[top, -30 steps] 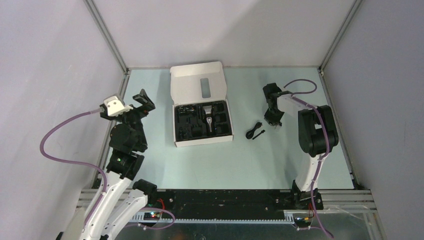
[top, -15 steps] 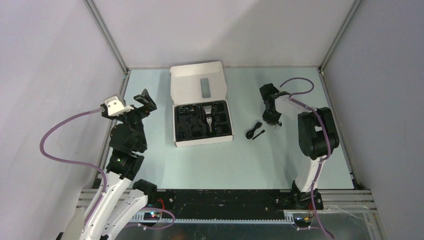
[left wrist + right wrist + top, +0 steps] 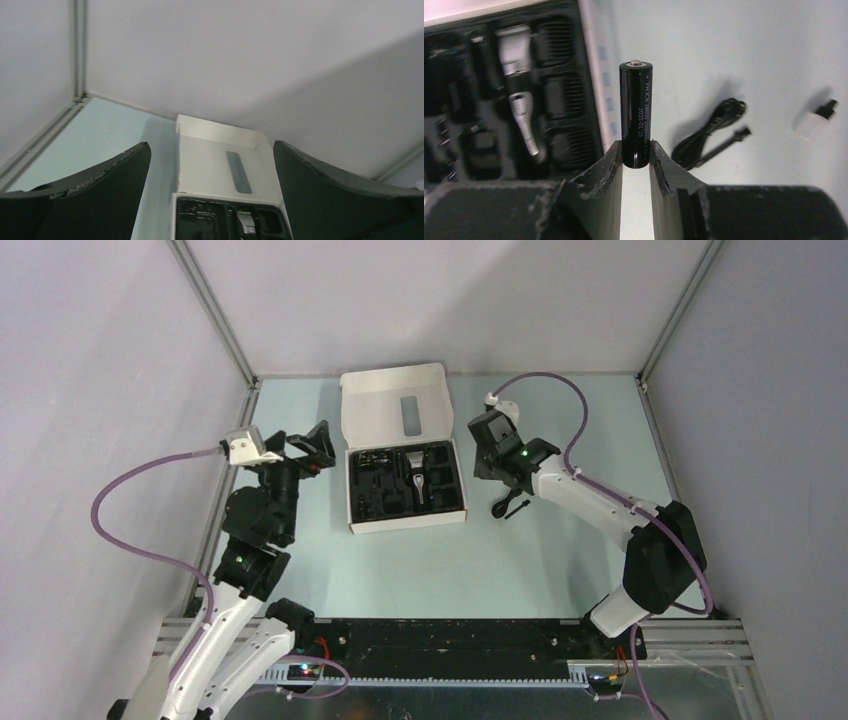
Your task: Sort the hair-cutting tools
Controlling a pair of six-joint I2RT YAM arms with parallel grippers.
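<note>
My right gripper (image 3: pixel 635 147) is shut on a black cylindrical battery (image 3: pixel 636 110) and holds it upright above the table, just right of the box. In the top view it (image 3: pixel 492 458) hovers by the box's right edge. The silver-and-black clipper (image 3: pixel 518 95) (image 3: pixel 417 476) lies in the black tray (image 3: pixel 372 490) of the open white box, beside the black comb attachments (image 3: pixel 561 95). The black coiled cord (image 3: pixel 709 131) (image 3: pixel 499 504) and the thin black brush (image 3: pixel 724 144) (image 3: pixel 518 508) lie on the table right of the box. My left gripper (image 3: pixel 211 146) (image 3: pixel 310 443) is open and empty, left of the box.
The box lid (image 3: pixel 394 415) (image 3: pixel 215 165) stands open toward the back. A small white piece with a black tip (image 3: pixel 813 122) lies on the table right of the cord. Grey walls and metal frame rails (image 3: pixel 215 315) enclose the table.
My right arm has swung left from right of the cord to the box's right edge, carrying the battery. My left gripper has moved a little right toward the box.
</note>
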